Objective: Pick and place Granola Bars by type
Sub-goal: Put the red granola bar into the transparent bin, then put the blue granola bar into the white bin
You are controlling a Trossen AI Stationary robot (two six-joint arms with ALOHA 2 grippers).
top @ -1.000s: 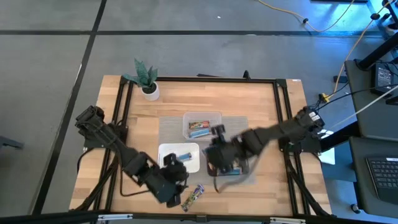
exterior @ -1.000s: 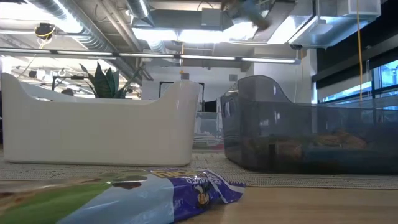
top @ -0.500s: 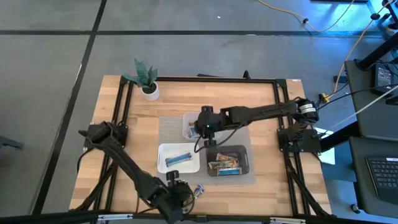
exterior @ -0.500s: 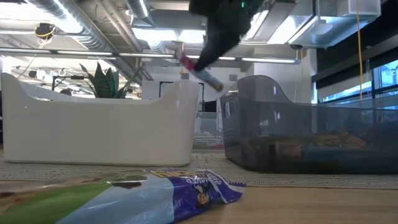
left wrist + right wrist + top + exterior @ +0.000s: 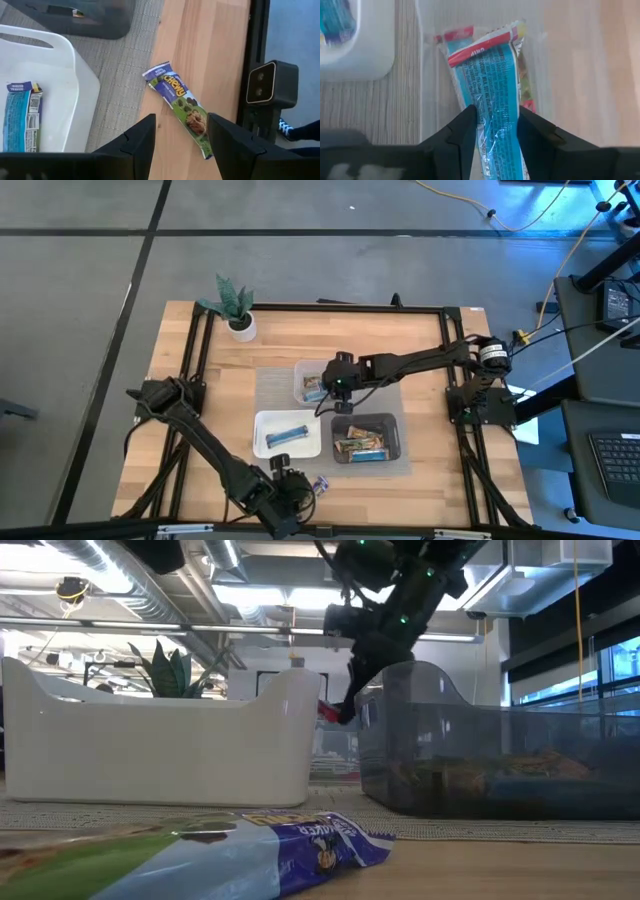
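My right gripper (image 5: 496, 110) is shut on a blue bar with a red-striped end (image 5: 492, 85). It hovers over the clear tray (image 5: 325, 380), where two other bars lie flat. The low view shows that gripper (image 5: 348, 705) high between the trays. My left gripper (image 5: 181, 120) is open above a green-purple bar (image 5: 181, 97), which lies flat on the wood near the table's near edge (image 5: 318, 485). The white tray (image 5: 288, 433) holds a blue bar (image 5: 20, 120). The dark tray (image 5: 365, 438) holds brown bars. My right gripper pinches the blue bar between its two fingers (image 5: 465, 125), one at each long side of the wrapper. The red-striped end (image 5: 482, 42) sticks out beyond the fingertips. The fingers slant down from above, and the bar (image 5: 330, 710) hangs tilted below them, clear of the tray.
A potted plant (image 5: 235, 305) stands at the far left corner. A grey mat (image 5: 270, 385) lies under the three trays. A black frame (image 5: 460, 380) runs around the table, and a low camera block (image 5: 262, 87) sits beside the green-purple bar at the near edge.
My right gripper has swung from above the dark tray toward the far edge to the clear tray, carrying the blue bar, and has come down. My left gripper has moved from beside the white tray toward the near edge, close to the green-purple bar.
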